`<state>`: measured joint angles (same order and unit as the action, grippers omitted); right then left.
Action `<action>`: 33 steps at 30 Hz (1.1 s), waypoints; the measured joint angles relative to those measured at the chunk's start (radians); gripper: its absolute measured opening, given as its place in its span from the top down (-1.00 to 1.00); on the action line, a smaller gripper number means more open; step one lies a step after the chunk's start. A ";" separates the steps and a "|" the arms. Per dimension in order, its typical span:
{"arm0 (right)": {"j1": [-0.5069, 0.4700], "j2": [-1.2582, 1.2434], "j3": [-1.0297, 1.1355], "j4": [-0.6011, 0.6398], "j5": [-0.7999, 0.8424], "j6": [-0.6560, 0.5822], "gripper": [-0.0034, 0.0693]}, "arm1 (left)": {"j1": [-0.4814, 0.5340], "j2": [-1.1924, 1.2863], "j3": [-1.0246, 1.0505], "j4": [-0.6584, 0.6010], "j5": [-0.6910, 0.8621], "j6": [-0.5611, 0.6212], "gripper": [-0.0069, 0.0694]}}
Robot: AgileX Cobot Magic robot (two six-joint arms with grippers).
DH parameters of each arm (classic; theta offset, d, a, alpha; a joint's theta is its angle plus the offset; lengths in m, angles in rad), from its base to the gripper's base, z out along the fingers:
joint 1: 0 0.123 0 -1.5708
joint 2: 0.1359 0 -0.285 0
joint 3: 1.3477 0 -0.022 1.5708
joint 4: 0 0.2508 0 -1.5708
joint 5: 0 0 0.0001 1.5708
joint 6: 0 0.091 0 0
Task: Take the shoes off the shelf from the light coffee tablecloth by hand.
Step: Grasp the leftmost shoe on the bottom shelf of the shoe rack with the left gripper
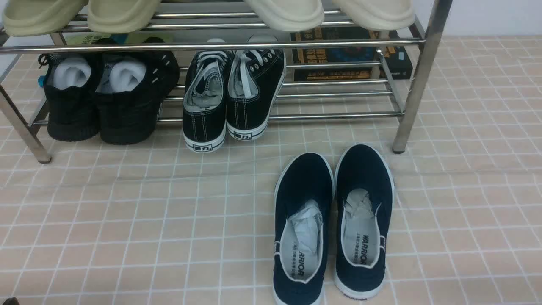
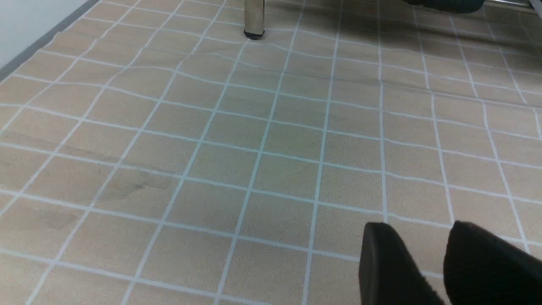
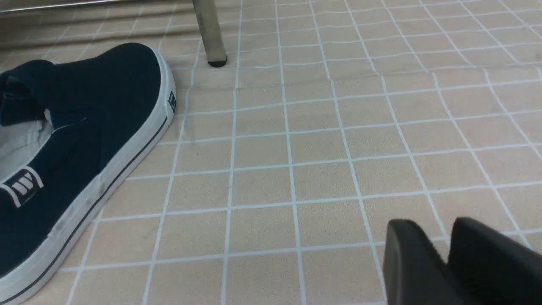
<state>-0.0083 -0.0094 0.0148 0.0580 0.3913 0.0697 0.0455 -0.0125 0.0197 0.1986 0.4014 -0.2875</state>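
Hovering low over the grid tablecloth (image 1: 127,203), left gripper (image 2: 415,250) had fingertips slightly parted, right gripper's (image 3: 430,241) narrowly; black knit sneakers (image 1: 127,114) sat at ten o'clock.

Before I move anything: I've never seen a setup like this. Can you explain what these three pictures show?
The machine has two arms, each ending in a claw. The front view looks ahead from between the arms; each other picture comes from a camera on one wrist.

On the gridded cloth stands a steel shoe rack, with navy slip-ons in front. The lower tier bears all-black sneakers with white stuffing and, beside them, black lace-ups with white soles. Pale shoes sit above.

The left claw and right claw show just cloth by their tips; neither seems to hold anything.
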 joint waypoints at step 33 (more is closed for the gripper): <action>0.000 0.000 0.000 0.000 0.000 0.000 0.37 | 0.000 0.000 0.000 0.002 0.000 0.000 0.19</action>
<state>-0.0083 -0.0094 0.0148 0.0580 0.3913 0.0697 0.0455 -0.0125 0.0197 0.2003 0.4014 -0.2875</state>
